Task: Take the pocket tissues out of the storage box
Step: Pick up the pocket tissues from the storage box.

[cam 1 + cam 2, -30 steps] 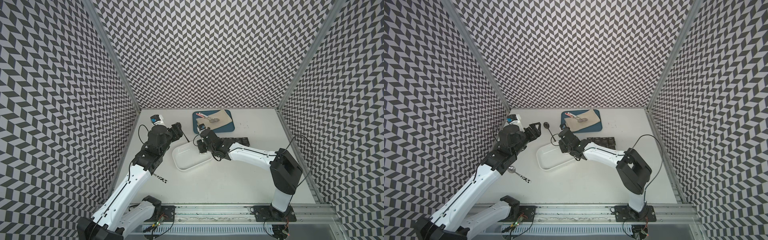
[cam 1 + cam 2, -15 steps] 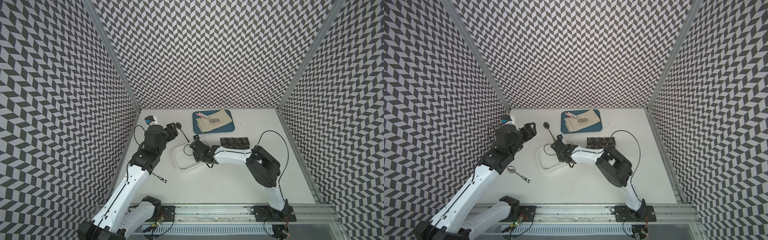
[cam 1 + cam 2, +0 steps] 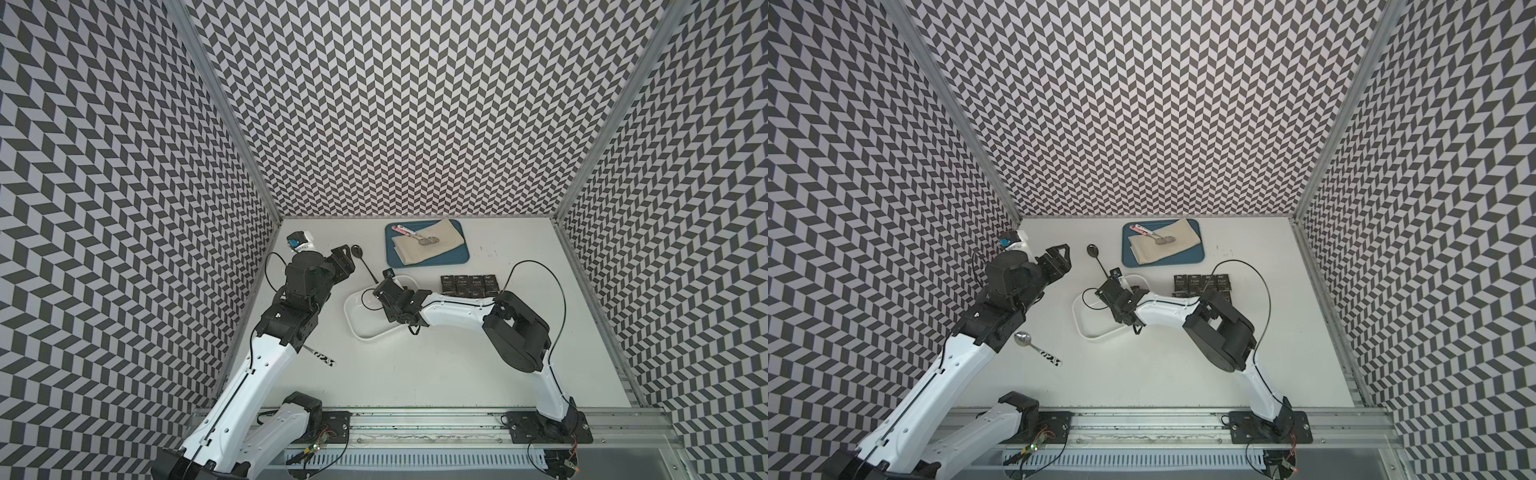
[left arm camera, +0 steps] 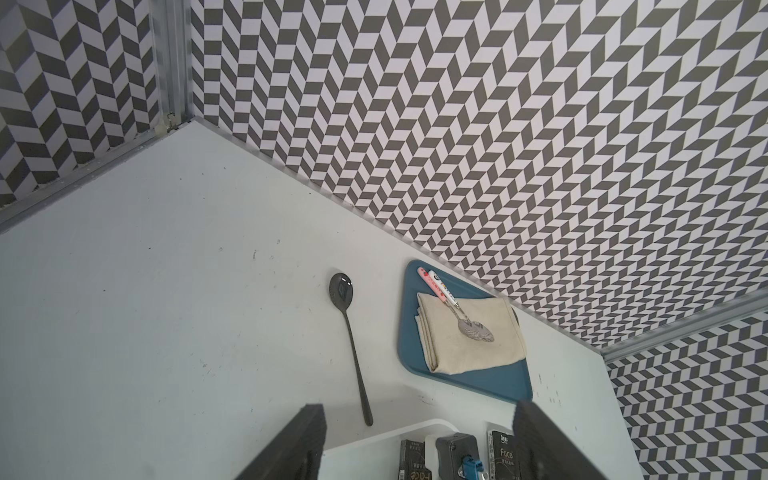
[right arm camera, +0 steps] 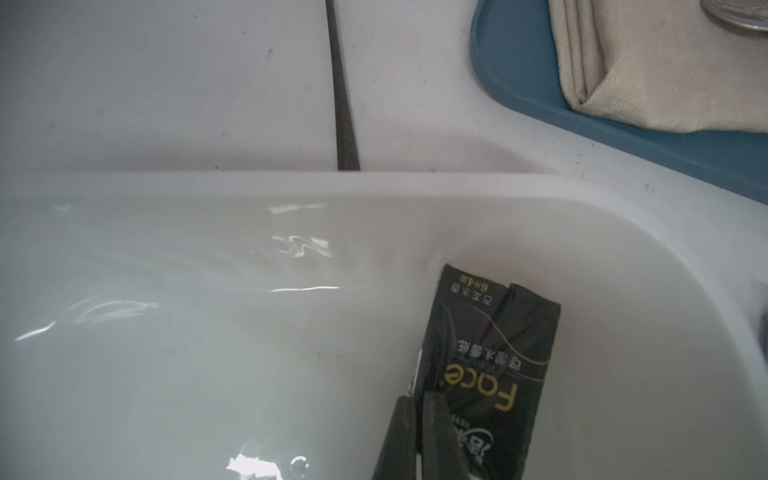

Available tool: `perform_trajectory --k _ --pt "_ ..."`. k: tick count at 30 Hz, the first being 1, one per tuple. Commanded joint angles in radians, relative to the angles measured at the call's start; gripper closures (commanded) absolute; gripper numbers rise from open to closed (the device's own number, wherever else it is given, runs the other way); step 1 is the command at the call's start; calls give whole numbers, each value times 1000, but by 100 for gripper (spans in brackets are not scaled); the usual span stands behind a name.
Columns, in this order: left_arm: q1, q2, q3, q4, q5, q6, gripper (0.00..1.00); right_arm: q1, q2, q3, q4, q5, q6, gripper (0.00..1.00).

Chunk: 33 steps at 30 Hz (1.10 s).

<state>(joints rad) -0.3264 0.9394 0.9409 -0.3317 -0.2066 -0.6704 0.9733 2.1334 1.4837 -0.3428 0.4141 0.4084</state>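
Right pincer (image 5: 417, 401): is reaching down into the storage box (image 5: 374, 183) with its fingers pressed together at one edge of a pocket tissue packet (image 5: 494, 357). Whether they are catching wrapper or nothing cannot be told.
Packet: is lying inside the storage box, tucked into a rounded corner against the sloping wall.
Row of packets (image 3: 469, 284): is sitting on the desk (image 3: 415, 374), outside the storage box and just beside it.
Left pincer (image 4: 419, 411): is hovering near the storage box with fingers apart, holding nothing.
Risk, thin grip: at most a sliver of slick film seems pinched, so the packet is likely to be slipping free on any lift.
Risk, box: nothing is holding the light storage box down, so a snagged fingertip could be dragging or tipping it.
Risk, neighbours: the black spoon (image 5: 343, 104) is ending right at the storage box's outer rim and the blue tray (image 5: 540, 104) is lying just outside it. A shoved box would be knocking both.
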Motion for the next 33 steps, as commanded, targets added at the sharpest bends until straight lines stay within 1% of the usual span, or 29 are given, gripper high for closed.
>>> perform_trajectory --k 1,5,10,13,17,19,20,22,24,26,28,33 --pt "4 -13 18 -4 18 11 24 4 -92 -72 56 -64 -6 99" --pt "4 -13 16 3 21 10 24 1 -251 -165 161 -108 0 99" --pt "3 -10 19 8 26 11 24 -13 -403 -224 200 -155 -4 99" --pt "4 -9 26 2 21 20 24 -18 -480 -256 176 -176 -3 99" --pt "4 -9 29 12 34 20 24 -40 -588 -306 77 -130 4 99" --pt "4 -4 29 20 51 16 24 -59 -650 -368 17 -96 14 98" --pt "4 -2 30 23 57 15 24 -71 -677 -405 0 -98 26 98" --pt "4 5 32 32 67 14 24 -105 -744 -503 -10 -135 61 97" --pt "4 17 38 38 77 14 24 -123 -808 -621 22 -173 87 96" --pt "4 24 41 44 87 11 24 -125 -839 -710 50 -180 103 95" --pt "3 28 36 55 100 4 24 -124 -836 -765 71 -201 119 95" --pt "-2 35 33 62 118 -4 24 -124 -739 -800 105 -238 126 95"
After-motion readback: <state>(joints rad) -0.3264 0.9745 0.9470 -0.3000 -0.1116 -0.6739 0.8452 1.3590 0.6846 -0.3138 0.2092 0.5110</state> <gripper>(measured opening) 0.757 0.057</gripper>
